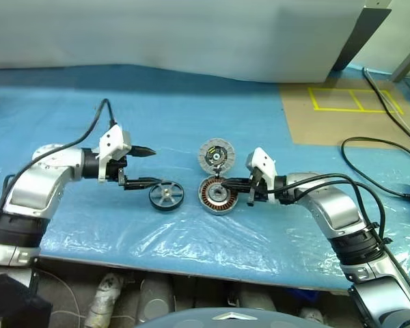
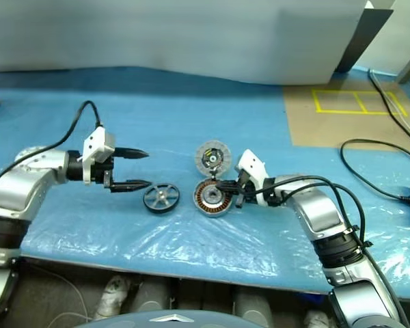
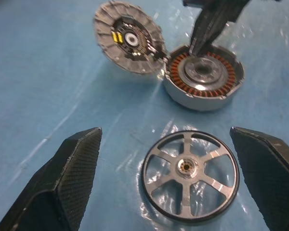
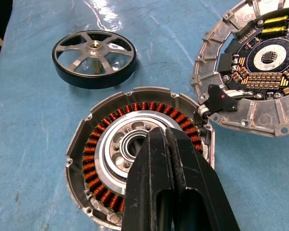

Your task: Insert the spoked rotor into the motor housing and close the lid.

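Left claw [image 1: 145, 166] released beside spoked rotor [image 1: 166, 195]; right claw [image 4: 169, 139] clenched over motor housing [image 1: 216, 195], lid [image 1: 216, 156] open

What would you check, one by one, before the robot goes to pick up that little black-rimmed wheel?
1. Left gripper open: ok, fingers wide apart.
2. Spoked rotor free to grab: ok, flat on the blue sheet, untouched.
3. Lid out of the way: ok, swung open, inner face showing.
4. Motor housing free to receive the rotor: not ok, the shut right gripper points into its centre.
5. Right gripper pressing the housing: cannot tell.
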`<act>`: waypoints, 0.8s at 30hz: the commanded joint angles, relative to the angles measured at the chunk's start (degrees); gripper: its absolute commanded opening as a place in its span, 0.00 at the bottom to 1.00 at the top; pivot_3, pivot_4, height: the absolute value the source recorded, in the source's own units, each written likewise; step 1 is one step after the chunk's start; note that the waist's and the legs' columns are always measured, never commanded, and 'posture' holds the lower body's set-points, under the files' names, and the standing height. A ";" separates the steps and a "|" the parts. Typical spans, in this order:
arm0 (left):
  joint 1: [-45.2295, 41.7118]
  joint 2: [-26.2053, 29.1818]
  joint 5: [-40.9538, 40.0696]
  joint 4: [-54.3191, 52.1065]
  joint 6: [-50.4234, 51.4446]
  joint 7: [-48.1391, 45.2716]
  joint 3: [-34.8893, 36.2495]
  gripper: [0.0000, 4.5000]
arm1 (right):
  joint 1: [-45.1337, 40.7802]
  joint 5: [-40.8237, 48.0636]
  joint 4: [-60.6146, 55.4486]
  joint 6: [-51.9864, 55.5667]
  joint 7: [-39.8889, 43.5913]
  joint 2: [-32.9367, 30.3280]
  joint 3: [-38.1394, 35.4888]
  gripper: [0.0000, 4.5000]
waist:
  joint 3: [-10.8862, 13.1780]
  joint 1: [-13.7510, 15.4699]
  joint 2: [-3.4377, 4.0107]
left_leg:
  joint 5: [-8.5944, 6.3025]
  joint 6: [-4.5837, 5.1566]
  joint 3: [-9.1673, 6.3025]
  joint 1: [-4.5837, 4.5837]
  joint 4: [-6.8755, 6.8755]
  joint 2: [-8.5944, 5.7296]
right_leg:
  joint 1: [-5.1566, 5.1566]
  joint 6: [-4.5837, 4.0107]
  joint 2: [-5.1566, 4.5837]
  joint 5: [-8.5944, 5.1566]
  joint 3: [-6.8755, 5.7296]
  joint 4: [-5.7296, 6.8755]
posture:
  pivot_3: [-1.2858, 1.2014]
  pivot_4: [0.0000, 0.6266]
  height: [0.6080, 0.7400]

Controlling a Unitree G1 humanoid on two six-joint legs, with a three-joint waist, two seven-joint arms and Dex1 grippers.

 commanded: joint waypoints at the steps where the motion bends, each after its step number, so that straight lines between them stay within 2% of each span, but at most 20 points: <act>1: -4.47 1.79 4.37 0.63 1.16 -4.62 -4.97 1.00 | 0.24 -0.59 -0.79 -1.24 -1.64 0.46 -0.67 0.00 | 0.00 0.00 0.00 | 0.00 0.00 0.00 -0.03 0.00 0.01 | -0.02 0.00 0.00 0.00 -0.02 0.00 | 0.52 0.24 1.00; 9: -10.05 -0.61 9.89 3.70 0.88 -8.07 -10.99 1.00 | 3.30 -1.10 -2.49 -1.37 -3.76 0.28 -1.02 0.00 | 0.00 -0.02 -0.01 | 0.00 -0.01 -0.01 -0.07 0.00 0.00 | -0.04 0.00 -0.01 0.00 -0.03 0.00 | 0.52 0.24 1.00; 24: -6.84 -3.11 14.74 3.64 -0.87 -6.91 -12.92 1.00 | 5.89 -0.96 -4.14 -1.26 -7.14 0.16 -1.37 0.00 | 0.00 0.03 -0.01 | 0.00 -0.01 -0.02 -0.08 0.01 0.01 | -0.03 0.00 -0.02 0.00 -0.04 0.00 | 0.52 0.24 1.00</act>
